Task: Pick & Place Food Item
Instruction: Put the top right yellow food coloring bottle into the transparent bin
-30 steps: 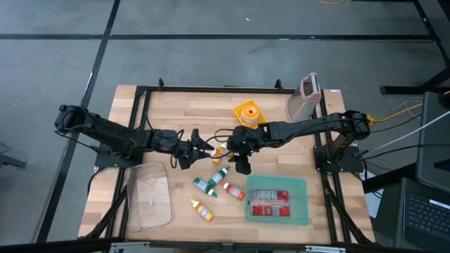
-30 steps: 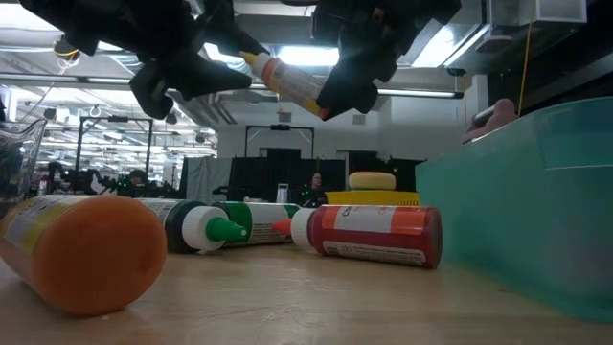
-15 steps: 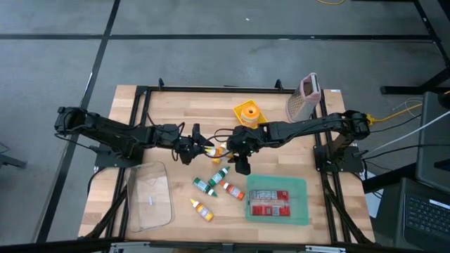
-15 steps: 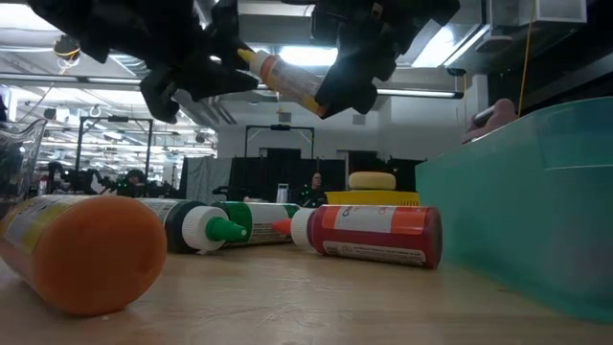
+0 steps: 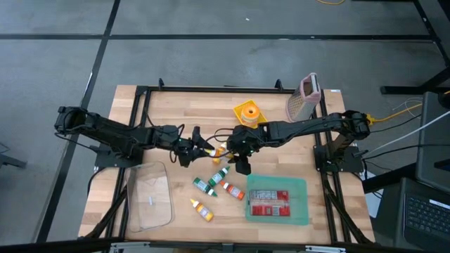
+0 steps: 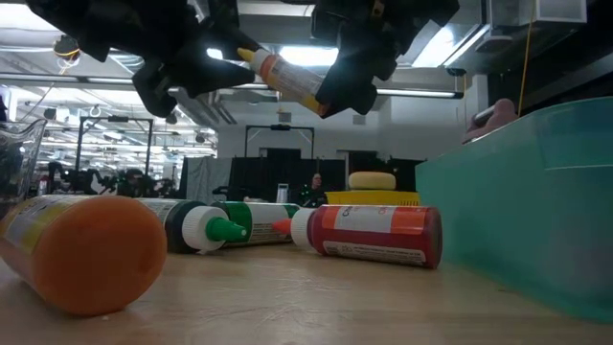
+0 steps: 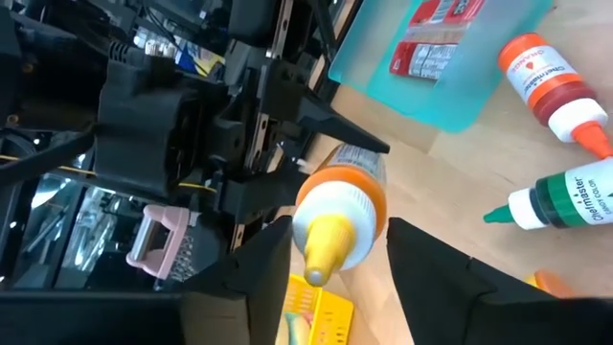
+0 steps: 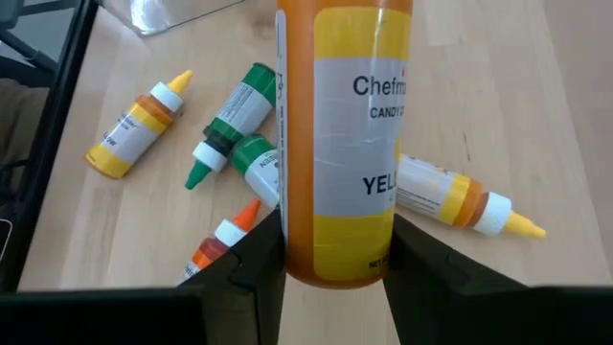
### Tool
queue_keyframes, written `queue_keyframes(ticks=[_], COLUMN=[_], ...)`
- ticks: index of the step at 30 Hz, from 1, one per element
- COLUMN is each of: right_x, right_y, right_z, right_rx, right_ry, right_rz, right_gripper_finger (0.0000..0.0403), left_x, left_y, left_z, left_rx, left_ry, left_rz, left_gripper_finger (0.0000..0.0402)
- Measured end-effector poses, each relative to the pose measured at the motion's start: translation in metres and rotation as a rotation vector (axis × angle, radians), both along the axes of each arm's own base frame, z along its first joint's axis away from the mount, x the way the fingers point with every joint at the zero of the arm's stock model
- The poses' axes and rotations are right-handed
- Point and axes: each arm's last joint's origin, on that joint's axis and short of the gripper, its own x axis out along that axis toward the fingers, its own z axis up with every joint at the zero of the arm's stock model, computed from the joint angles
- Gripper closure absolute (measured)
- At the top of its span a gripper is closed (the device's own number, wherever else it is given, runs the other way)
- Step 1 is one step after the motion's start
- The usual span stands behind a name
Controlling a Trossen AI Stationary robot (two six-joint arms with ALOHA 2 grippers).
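Observation:
A yellow candy-colour bottle (image 5: 216, 148) hangs in the air over the middle of the table. My right gripper (image 8: 337, 226) is shut on its base end. Its white collar and yellow nozzle (image 7: 330, 235) point toward my left gripper (image 7: 339, 222), which is open with one finger on each side of the cap end. In the low view the bottle (image 6: 287, 81) slants, nozzle end higher, between the two dark grippers. A teal tray (image 5: 299, 184) with a red package lies near the front right. My left gripper has a finger (image 7: 273, 254) on each side of the bottle's collar; whether either finger touches it, I cannot tell. My right gripper pinches the bottle's body near its base (image 8: 321, 251) between its two fingers. The fingers slant down from the table's right and lie along the bottle. The bottle is lifted clear, nozzle end away from the gripper.
On the table below lie two green-capped bottles (image 8: 230, 120), a red-capped bottle (image 5: 233, 191), a yellow bottle (image 5: 202, 209) and another yellow one (image 8: 465, 206). A clear container (image 5: 151, 195) sits front left. A yellow block (image 5: 247, 112) and a pink grater (image 5: 304, 98) stand farther back.
My left gripper has stayed by the bottle's cap end. Its fingers drew in about the cap. My right gripper and the bottle have kept still.

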Motion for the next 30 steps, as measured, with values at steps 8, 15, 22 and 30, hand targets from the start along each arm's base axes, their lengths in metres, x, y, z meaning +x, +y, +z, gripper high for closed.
queue_keyframes(ticks=[8, 15, 22, 30], right_x=[0.0, 0.0, -0.002, -0.002], right_y=[0.0, 0.001, 0.001, 0.0], right_z=[0.0, 0.001, -0.002, -0.002], right_rx=[0.004, 0.01, 0.009, 0.003], right_ry=[0.001, -0.006, 0.026, 0.029], right_rz=[0.002, 0.007, 0.004, 0.005], right_gripper_finger=[0.0265, 0.0265, 0.0265, 0.0267], left_x=[0.0, 0.006, 0.017, 0.017], left_y=[0.0, -0.002, -0.002, -0.002], left_z=[0.0, 0.008, 0.003, 0.001], left_rx=[0.003, -0.027, -0.023, -0.007], left_ry=[-0.002, 0.009, 0.078, 0.084], left_rz=[-0.006, -0.028, -0.021, 0.003], left_gripper_finger=[0.0229, 0.0261, 0.0262, 0.0282])
